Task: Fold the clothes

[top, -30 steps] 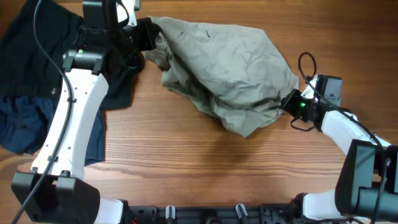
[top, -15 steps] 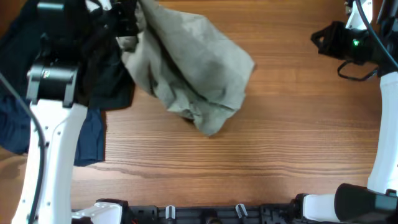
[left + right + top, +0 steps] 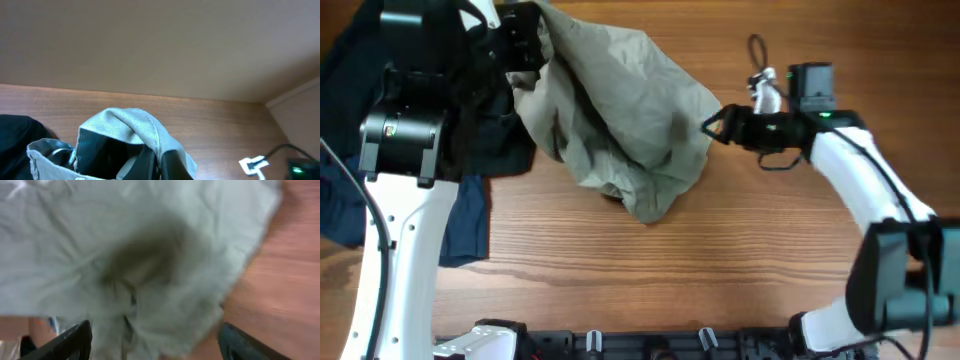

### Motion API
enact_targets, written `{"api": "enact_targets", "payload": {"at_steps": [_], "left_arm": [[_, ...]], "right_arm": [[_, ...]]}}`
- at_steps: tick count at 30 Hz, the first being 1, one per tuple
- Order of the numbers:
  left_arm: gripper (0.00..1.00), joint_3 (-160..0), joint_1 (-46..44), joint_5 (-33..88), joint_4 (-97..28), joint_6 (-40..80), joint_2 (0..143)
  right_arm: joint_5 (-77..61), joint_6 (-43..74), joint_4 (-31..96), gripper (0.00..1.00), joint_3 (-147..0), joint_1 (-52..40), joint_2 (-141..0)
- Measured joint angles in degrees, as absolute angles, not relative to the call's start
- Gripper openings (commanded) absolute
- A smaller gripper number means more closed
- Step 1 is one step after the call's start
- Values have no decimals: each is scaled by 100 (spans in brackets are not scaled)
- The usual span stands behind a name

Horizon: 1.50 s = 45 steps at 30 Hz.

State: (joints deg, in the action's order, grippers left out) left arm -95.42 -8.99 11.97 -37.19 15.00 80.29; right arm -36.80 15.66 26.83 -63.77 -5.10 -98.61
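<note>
A wooden table (image 3: 750, 265) fills the overhead view, with a black rail (image 3: 650, 345) along its 6 o'clock edge. A beige wall (image 3: 160, 40) rises at 12 o'clock.

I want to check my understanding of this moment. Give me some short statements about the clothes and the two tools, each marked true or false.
1. The left tool grips the crumpled grey-green garment at its upper corner. True.
2. The right tool is closed on the garment. False: its fingers are spread open beside the garment's right edge, with nothing between them.
3. A dark blue cloth lies at the left side of the wooden table. True.
4. The grey-green garment lies flat as a neat folded rectangle. False: it is bunched and wrinkled, not folded.
</note>
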Motion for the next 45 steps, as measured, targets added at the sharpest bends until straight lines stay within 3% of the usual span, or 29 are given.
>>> {"api": "enact_targets", "payload": {"at_steps": [5,13,21,22,24,26,27,30,35,40,45], "left_arm": [[4,-9542,-972,1188,-3815,1498,8047],[4,-9542,-972,1181,-3828,1498,8047],[4,-9544,-972,1181,-3997,1498,8047],[4,-9544,-972,1181,-4014,1498,8047],[4,-9544,-972,1181,-4034,1498,8047],[4,-9544,-972,1181,-4036,1498,8047],[4,-9542,-972,1181,-4036,1498,8047],[4,-9542,-972,1175,-4056,1498,8049],[4,-9544,-972,980,-4066,1498,8060],[4,-9544,-972,770,-3336,1498,8064],[4,-9544,-972,733,-2657,1498,8064]], "right_arm": [[-3103,2322,1778,76,-6355,-1046,-10825],[-1686,2532,1747,75,-6351,-1074,-10965],[-1127,2591,1651,72,-6351,-1708,-10984],[-1118,2600,1643,65,-6357,-1721,-11006],[-1122,2659,1588,32,-6423,-1750,-11096],[-1144,2681,1544,6,-6442,-1765,-11155],[-1153,2711,1531,4,-6442,-1772,-11222],[-1181,2722,1712,4,-6510,-1769,-11266],[-1238,2434,3465,4,-7376,-1492,-11126],[-1441,1826,5347,4,-9354,-567,-9769],[-1562,1374,6392,4,-10501,-32,-8792]]}}
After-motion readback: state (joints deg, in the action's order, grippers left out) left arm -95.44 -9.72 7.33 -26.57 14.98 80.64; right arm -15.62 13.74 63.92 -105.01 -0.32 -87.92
